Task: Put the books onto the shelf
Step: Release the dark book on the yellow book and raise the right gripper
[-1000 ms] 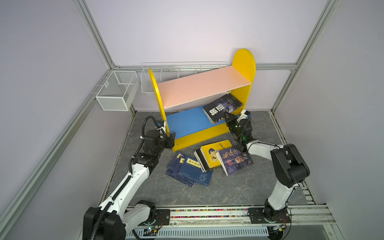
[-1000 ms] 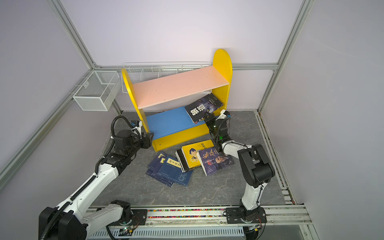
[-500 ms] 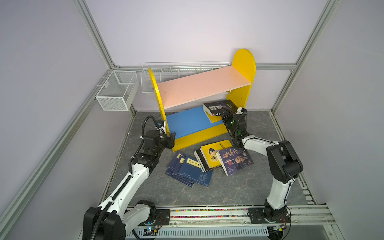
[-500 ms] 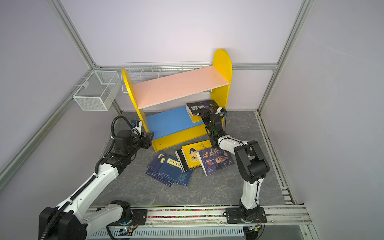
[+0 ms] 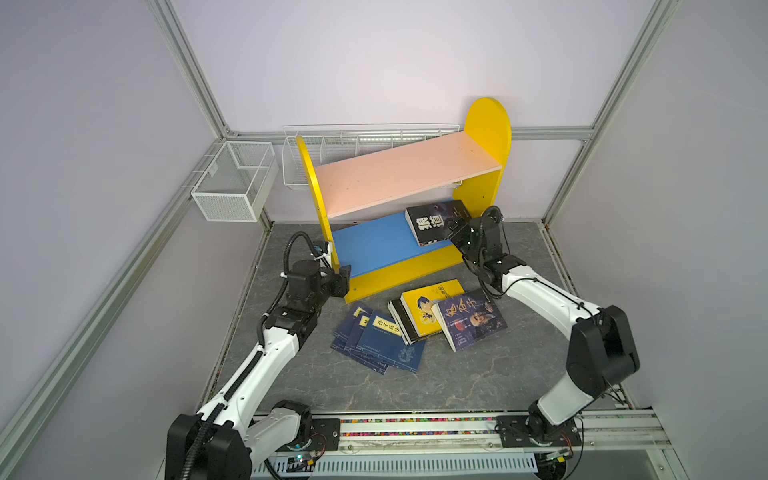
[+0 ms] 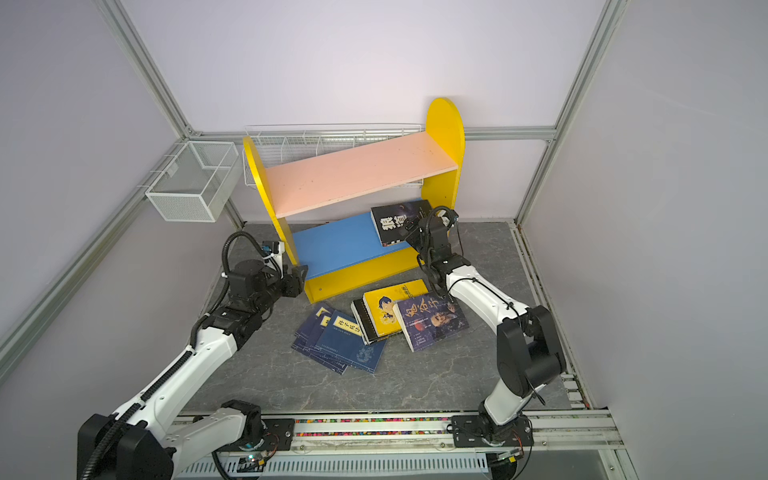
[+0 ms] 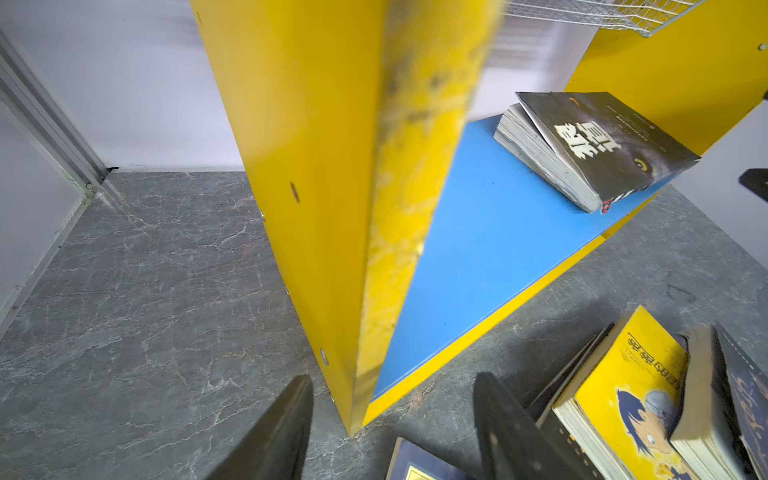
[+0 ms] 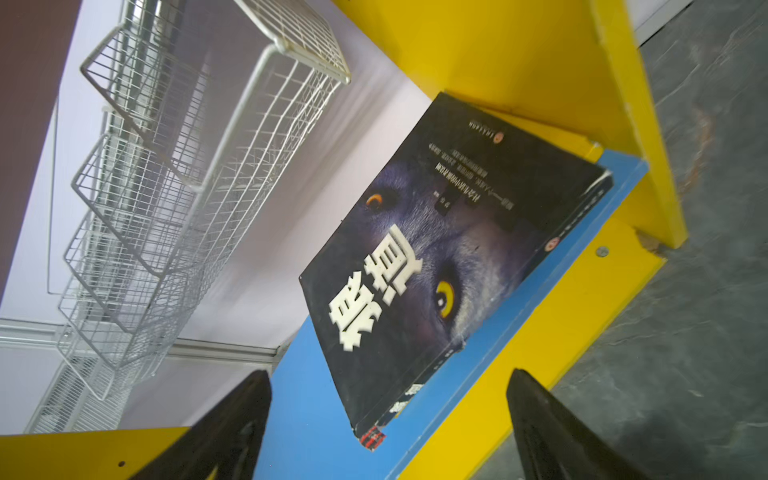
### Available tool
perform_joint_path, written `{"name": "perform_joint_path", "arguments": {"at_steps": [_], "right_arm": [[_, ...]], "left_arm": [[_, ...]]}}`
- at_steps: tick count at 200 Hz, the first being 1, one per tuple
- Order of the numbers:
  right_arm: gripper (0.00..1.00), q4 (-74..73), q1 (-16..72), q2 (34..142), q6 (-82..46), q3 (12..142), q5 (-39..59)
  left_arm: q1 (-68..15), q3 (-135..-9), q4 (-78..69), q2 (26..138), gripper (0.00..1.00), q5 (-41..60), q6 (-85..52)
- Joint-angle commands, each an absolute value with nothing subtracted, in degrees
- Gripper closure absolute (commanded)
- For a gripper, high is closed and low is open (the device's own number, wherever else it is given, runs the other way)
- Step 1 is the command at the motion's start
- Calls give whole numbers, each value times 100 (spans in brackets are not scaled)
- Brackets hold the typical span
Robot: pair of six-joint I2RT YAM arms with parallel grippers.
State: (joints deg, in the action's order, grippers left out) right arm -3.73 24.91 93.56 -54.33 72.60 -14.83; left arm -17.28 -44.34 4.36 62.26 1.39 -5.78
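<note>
Book (image 5: 428, 220) lies lengthwise along blue board (image 5: 374, 245), spine facing front

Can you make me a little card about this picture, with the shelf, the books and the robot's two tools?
Shelf: small yellow wooden bookshelf, pink upper board, blue lower board
On shelf: one dark paperback with big white characters, lying on a yellow book at the blue board's right end
On grey floor: thin navy paperbacks, yellow cartoon-covered paperback, dark purple paperback
Left tool: open, by the shelf's left panel
Right tool: open, facing the shelved book, holding nothing
</note>
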Motion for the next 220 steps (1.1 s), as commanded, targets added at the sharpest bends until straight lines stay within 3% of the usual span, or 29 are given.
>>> {"name": "perform_joint_path", "arguments": {"at_steps": [1,45,84,152,220], "right_arm": [[11,685,2257,9243,-3930,7465,-1486],[13,1006,1827,9075,-2048,7555,-1617],[13,124,1485,9049,-1124,7375,-1030],[14,-756,783,9519,-663,7787,-234],[22,-1277,610,10323,-861,8356,524]], "left_arm": [[-1734,-4375,350,6161,38,180,-627],[-1725,-4362,315,6178,38,160,-624],[-1731,-4346,273,6220,38,113,-689],[-1729,-4354,331,6221,38,-34,-580],[-1732,-4345,360,6318,38,11,-598]]}}
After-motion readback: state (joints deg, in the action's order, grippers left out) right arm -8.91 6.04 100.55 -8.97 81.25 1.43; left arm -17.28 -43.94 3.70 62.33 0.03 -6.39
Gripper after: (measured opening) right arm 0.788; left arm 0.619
